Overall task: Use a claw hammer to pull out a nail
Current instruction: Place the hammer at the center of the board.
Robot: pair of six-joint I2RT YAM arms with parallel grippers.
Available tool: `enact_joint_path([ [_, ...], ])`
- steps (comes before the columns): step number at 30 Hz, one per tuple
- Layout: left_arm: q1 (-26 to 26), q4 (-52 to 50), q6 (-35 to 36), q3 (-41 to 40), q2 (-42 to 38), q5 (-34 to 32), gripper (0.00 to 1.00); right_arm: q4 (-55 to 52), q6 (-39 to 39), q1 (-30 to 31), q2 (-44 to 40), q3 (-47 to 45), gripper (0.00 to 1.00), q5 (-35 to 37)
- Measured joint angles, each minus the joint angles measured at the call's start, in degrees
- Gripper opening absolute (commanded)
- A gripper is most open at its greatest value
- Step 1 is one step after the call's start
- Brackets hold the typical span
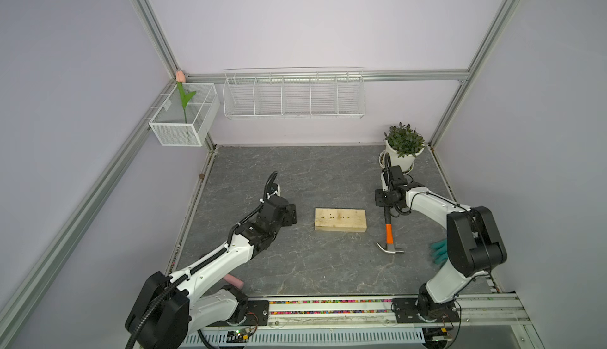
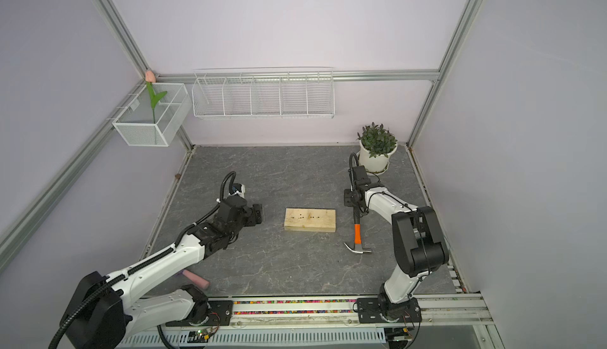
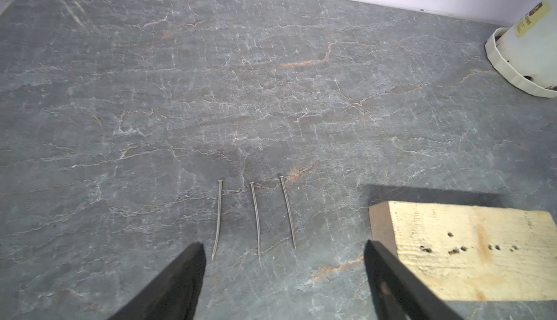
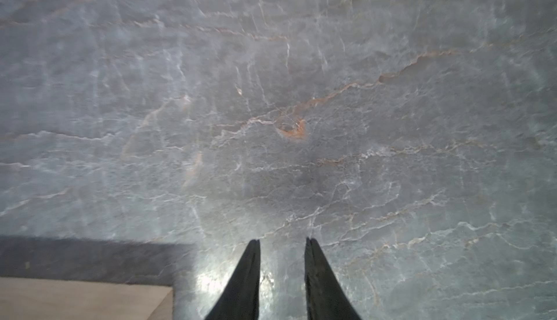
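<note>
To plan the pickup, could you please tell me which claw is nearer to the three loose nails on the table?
Left. The left claw hovers just short of the nails; the right claw is beyond the wooden block, by the claw hammer.

A wood block (image 1: 340,219) lies flat across the middle of the grey table (image 1: 295,173). Near its left end three nails (image 3: 256,219) lie side by side, apart, just ahead of the left gripper (image 3: 282,243), whose jaws stand wide. Right of the block a narrow lane runs to the claw hammer (image 1: 389,229), stretched near to far, head nearest, with the right gripper (image 4: 281,238) at its far handle end. A potted plant (image 1: 403,148) fills the far right corner. Far left and near middle lie open.
</note>
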Motion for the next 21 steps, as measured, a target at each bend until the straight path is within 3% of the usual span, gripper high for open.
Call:
enact_joint_path([
  [5, 0.0, 0.5, 0.7, -0.2, -0.5, -0.9, 0.86, 0.0, 1.2, -0.5, 4.7, 1.9, 0.4, -0.6],
  [12, 0.0, 0.5, 1.3, -0.2, -0.5, -1.2, 0.86, 0.1, 1.8, -0.6, 6.9, 2.8, 0.43, -1.5],
  [15, 0.0, 0.5, 1.3, -0.2, -0.5, -1.4, 0.86, 0.1, 1.8, -0.6, 7.0, 2.9, 0.42, -1.7],
  [21, 0.0, 0.5, 1.3, -0.2, -0.8, -1.9, 0.86, 0.3, 1.9, -0.6, 7.0, 2.9, 0.28, -1.8],
])
